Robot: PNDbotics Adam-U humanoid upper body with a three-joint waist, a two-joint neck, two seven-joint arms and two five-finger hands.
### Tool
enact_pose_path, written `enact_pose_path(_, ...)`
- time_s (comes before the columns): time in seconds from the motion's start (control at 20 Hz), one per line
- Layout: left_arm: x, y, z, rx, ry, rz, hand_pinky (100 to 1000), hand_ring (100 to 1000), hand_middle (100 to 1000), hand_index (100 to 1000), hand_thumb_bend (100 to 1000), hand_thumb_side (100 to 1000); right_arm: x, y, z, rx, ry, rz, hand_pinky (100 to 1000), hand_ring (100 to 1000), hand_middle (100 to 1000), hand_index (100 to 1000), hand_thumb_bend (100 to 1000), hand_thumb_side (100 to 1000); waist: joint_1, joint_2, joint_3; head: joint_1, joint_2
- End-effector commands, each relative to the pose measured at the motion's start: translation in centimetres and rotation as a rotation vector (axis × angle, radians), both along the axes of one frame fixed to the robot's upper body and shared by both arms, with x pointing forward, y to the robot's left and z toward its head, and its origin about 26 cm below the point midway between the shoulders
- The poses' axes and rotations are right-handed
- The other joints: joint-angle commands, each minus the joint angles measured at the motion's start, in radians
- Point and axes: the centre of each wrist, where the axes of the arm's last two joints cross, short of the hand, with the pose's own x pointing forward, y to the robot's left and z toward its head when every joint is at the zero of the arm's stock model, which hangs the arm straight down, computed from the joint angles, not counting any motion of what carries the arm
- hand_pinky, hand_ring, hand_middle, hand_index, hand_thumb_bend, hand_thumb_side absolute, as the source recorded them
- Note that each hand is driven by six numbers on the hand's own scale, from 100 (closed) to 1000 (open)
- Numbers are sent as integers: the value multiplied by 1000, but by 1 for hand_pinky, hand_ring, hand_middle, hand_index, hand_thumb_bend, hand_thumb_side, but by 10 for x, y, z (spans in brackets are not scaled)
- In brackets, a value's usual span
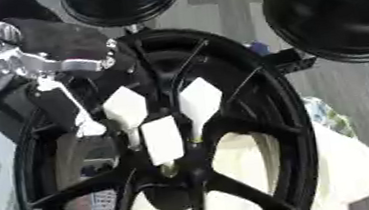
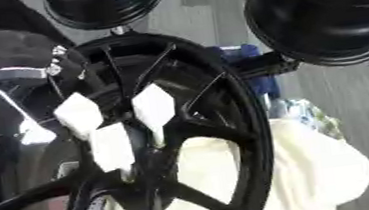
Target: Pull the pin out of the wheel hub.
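— Where was the wheel hub point(image 1: 227, 137)?

— Big black one, standing on edge, spokes facing us, cream cloth point(image 2: 319, 171) behind its right rim.

— And the hand?

— Left hand point(image 1: 150, 116) reached in from the upper left, white fingertips point(image 1: 201, 100) spread open just left of the nearest pin. The pin itself was in plain view.

— The right?

— Out of sight. Two more black wheels point(image 1: 335, 8) hung above.

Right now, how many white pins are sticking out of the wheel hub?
3. One upper left, one upper right, one lower between them, all on the black wheel hub. The robot hand may hide others at upper left.
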Motion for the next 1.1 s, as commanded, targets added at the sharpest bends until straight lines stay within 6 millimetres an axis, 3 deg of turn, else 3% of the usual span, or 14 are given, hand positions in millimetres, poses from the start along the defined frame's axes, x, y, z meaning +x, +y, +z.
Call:
enact_pose_path(0.05, -1, 2, 6, -12, -3, -3, 821, 800, 705, 842, 304, 304, -3, -2, 11, 27, -24, -139, 833, 608, 661, 849, 445, 277, 1, -17, -1, 2, -12)
enact_pose_path(0.45, -9, 1, 12, -40, 17, -35, 813, 763, 649, 801, 265, 250, -4, -3, 10, 33, -22, -146, 833, 607, 660, 849, 444, 276, 1, -20, -1, 2, -13)
enact_pose_path(0.7, -8, 0, 9, -19, 21, -18, 774, 672, 501, 714, 265, 189, -4, -3, 10, 36, -25, -147, 833, 607, 660, 849, 444, 276, 0, -19, -1, 3, -14)
enact_pose_path(1.1, -4, 1, 3, -7, 37, -5, 748, 592, 405, 622, 243, 130, -5, -4, 10, 39, -30, -150, 834, 607, 659, 850, 436, 280, -1, -19, -3, 5, -15)
